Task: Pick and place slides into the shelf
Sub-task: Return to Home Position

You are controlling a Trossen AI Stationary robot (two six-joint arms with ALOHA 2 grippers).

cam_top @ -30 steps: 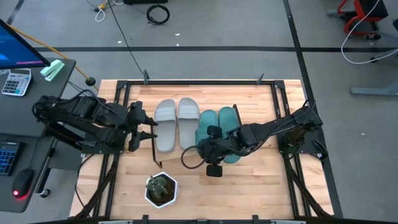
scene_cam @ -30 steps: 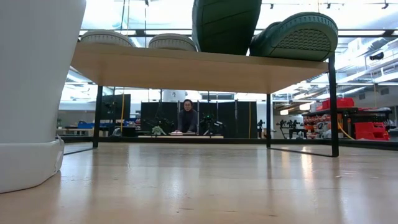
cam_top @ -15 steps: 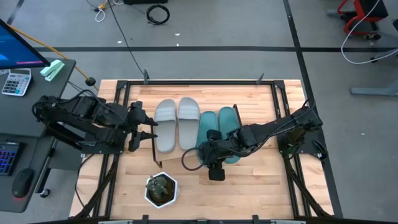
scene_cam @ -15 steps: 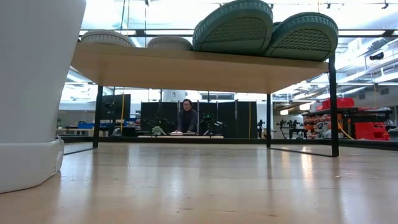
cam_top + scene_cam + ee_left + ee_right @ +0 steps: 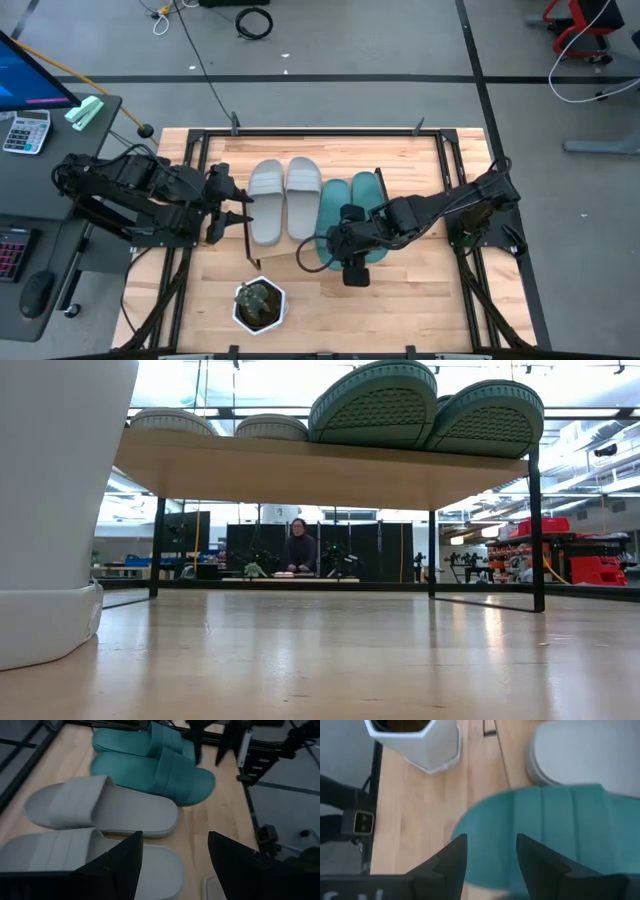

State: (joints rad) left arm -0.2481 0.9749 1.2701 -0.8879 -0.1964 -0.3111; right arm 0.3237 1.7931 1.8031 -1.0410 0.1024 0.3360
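Two light grey slides [image 5: 285, 200] and two teal slides [image 5: 350, 208] lie side by side on the shelf [image 5: 320, 468], soles down, their near ends showing in the low view. My right gripper [image 5: 335, 240] is open over the near end of the left teal slide [image 5: 545, 830], both fingers above it, touching nothing. At the shelf's left end my left gripper [image 5: 240, 205] waits open, looking across the grey slides [image 5: 100, 810] toward the teal ones [image 5: 155, 770].
A small plant in a white pot [image 5: 260, 305] stands on the table near the front edge, left of my right gripper; it fills the left of the low view [image 5: 50, 510]. Black frame rails [image 5: 170, 280] run along the table's sides. A person sits far behind the table.
The left teal slide, which stood steeply tilted with its near end raised, has come down flat on the shelf beside the other teal slide. My right gripper has let go of it and tipped a little.
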